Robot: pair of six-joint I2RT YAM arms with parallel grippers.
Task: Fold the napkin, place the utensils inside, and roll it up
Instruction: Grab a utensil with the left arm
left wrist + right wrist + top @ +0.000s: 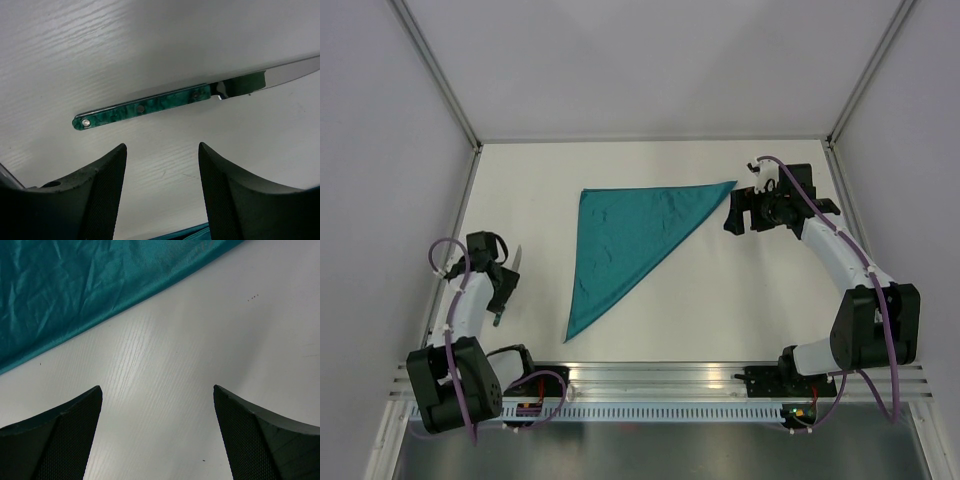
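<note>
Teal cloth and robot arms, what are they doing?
The teal napkin lies folded into a triangle on the table. The left gripper hovers open over a green-handled knife, not holding it. The right gripper is open near one tip of the napkin, holding nothing. No utensil is on the napkin yet.

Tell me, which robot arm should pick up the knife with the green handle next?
Left. The left tool hangs open right above the metal knife with the marbled green handle on the white table. The right tool, open too, sits far across, beside a corner of the folded teal cloth napkin.
</note>
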